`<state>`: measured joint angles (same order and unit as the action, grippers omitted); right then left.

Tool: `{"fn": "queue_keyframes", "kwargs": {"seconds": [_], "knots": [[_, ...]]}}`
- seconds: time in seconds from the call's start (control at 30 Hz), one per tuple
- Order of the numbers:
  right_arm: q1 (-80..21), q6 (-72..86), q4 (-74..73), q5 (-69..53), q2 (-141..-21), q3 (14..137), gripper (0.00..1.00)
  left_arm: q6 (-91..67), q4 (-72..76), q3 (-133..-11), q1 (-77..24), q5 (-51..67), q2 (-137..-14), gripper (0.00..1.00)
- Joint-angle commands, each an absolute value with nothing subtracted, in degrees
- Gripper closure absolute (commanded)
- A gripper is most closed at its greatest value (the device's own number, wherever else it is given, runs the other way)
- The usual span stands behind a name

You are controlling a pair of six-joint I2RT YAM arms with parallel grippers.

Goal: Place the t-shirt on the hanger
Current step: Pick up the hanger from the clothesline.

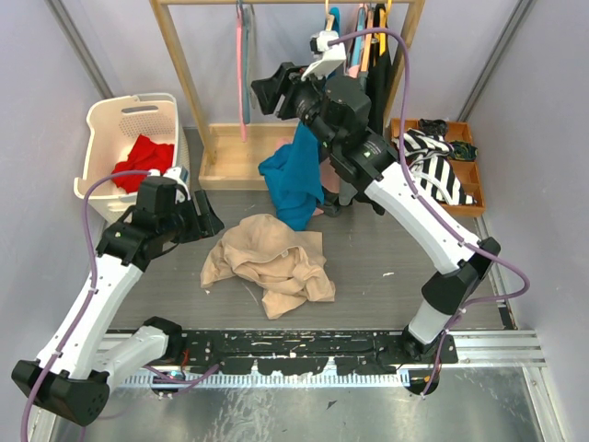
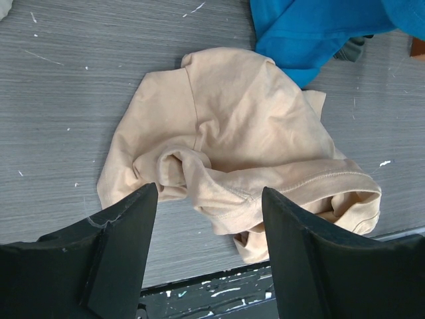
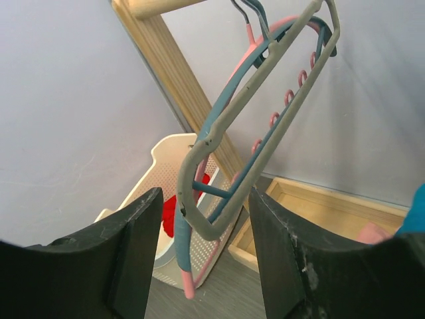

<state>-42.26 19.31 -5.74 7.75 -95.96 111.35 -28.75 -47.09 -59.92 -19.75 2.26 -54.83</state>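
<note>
The beige t-shirt lies crumpled on the grey table in front of the arms, and it fills the left wrist view. My left gripper is open and empty, hovering just left of the shirt; in its own view the jaws frame the shirt's near hem. The pale grey hanger hangs tilted on the rack with a pink hanger and a blue-grey hanger. My right gripper is open up at the rack, its jaws either side of the grey hanger's lower corner, not closed on it.
A wooden clothes rack stands at the back with dark garments hung at its right. A teal-blue garment hangs down to the shirt. A white basket with a red cloth is at the left. A wooden tray with striped cloth is at the right.
</note>
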Motion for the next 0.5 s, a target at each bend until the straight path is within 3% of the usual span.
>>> {"fn": "queue_keyframes", "kwargs": {"seconds": [0.0, 0.23, 0.37, 0.47], "knots": [[-41.99, 17.86, -6.98, 11.28, -96.77, 115.89, 0.4, -28.92, -47.02, -61.09, -19.52, 2.4, -53.6, 0.29], [-41.74, 17.24, -10.37, 11.96, -103.14, 122.19, 0.42, -28.7, -48.39, -61.39, -19.51, 1.96, -52.97, 0.29], [-41.42, 17.23, -11.07, 14.9, -104.65, 123.3, 0.56, -28.39, -48.67, -61.34, -19.5, 1.74, -52.84, 0.29], [-40.89, 17.38, -11.59, 14.71, -105.69, 123.96, 0.57, -28.31, -48.68, -61.37, -19.55, 1.68, -52.97, 0.29]]}}
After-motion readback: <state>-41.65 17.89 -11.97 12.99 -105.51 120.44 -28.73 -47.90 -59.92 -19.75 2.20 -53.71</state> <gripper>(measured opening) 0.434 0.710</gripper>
